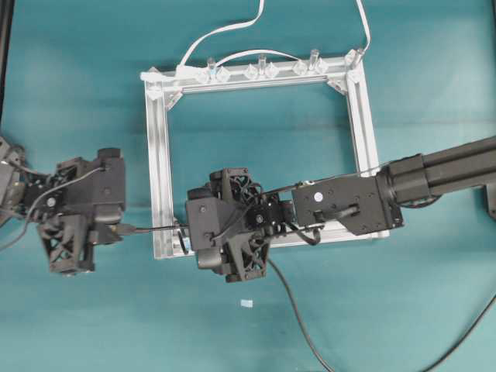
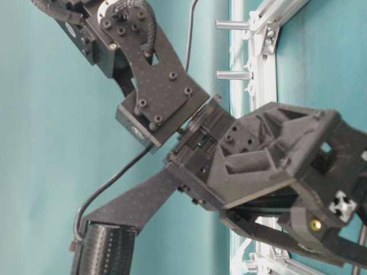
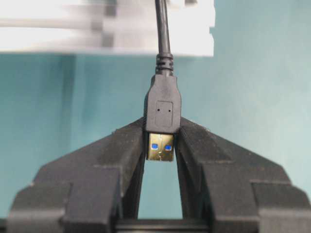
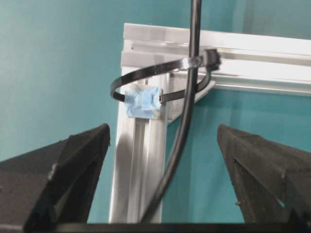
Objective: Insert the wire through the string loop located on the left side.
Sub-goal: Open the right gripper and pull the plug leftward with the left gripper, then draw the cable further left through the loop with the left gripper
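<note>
Wire [image 3: 164,29]: light, limp cable, rigid plug; best held at plug. Centre frame, pinched in left gripper [image 3: 160,145]. Right gripper [image 4: 163,145] spread wide, empty, flanking string loop [image 4: 146,80].

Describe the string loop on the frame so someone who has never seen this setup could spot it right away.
Find the silver aluminium frame, then its corner nearest the right end effector. The string loop arches off that corner, thin and dark, through a pale blue pad. The black wire runs through it, unlike the clear clips.
</note>
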`<act>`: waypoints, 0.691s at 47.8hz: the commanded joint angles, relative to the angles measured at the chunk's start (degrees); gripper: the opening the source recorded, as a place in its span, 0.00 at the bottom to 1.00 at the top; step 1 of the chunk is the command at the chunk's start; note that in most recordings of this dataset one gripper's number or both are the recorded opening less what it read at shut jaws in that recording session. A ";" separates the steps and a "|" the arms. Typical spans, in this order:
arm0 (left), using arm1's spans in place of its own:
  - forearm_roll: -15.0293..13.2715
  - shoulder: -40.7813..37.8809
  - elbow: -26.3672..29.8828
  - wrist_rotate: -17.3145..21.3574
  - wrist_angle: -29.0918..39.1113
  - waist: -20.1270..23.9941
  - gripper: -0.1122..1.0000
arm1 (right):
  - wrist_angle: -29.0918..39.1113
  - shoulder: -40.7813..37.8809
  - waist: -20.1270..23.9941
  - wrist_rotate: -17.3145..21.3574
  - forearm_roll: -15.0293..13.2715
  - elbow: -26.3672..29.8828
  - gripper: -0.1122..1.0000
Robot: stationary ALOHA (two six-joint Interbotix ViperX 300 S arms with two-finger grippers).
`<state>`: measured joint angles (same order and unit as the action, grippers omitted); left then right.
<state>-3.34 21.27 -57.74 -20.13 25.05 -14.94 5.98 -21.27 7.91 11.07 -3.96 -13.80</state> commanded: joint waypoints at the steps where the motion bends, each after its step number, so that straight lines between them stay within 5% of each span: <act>1: -0.09 2.90 -0.35 -1.32 1.67 -0.88 0.26 | -0.18 1.32 0.26 -0.09 -0.09 0.62 0.92; 13: -0.18 8.61 -3.25 -4.92 5.10 -1.67 0.26 | -0.18 1.32 0.35 -0.09 -0.09 0.70 0.92; 33: -0.79 13.10 -5.01 -4.75 6.94 -4.04 0.26 | -0.09 1.32 0.35 -0.09 -0.09 0.70 0.92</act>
<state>-3.96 34.37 -63.28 -24.87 33.31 -18.37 6.15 -21.27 8.09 11.07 -3.96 -13.80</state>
